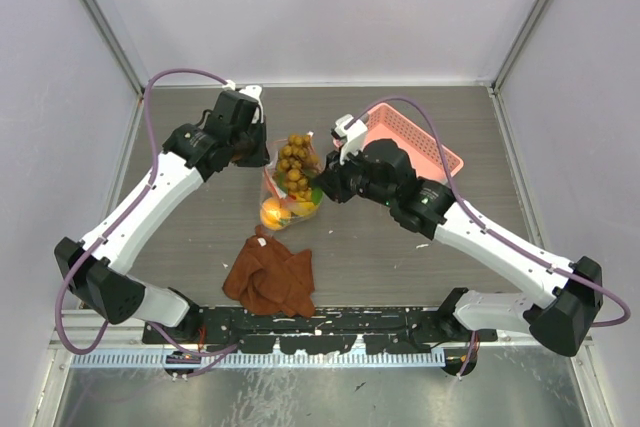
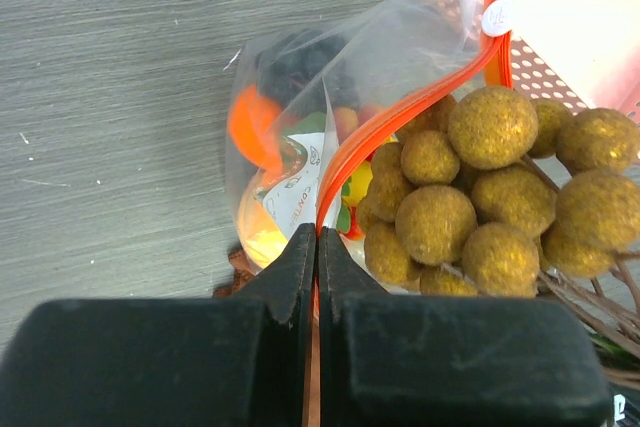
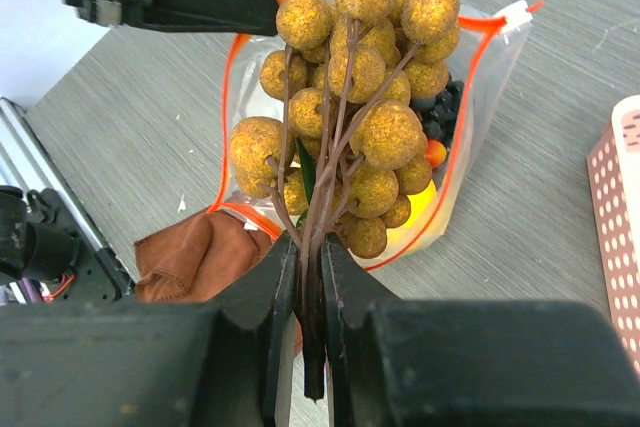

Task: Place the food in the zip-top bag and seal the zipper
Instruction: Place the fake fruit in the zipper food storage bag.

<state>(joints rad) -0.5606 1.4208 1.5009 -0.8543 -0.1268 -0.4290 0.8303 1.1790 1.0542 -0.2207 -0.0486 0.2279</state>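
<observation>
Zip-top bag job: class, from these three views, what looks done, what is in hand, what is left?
Done: the orange fruit and dark purple grapes lie inside the zip-top bag. In hand: the left gripper pinches the zipper strip, holding the mouth open, while the right gripper holds the golden-brown longans by their stem at that mouth. Left: release the longans inside, then seal the zipper.

Bright, even light, soft shadows; views sharp (basket (image 2: 570,7) washed out white).
</observation>
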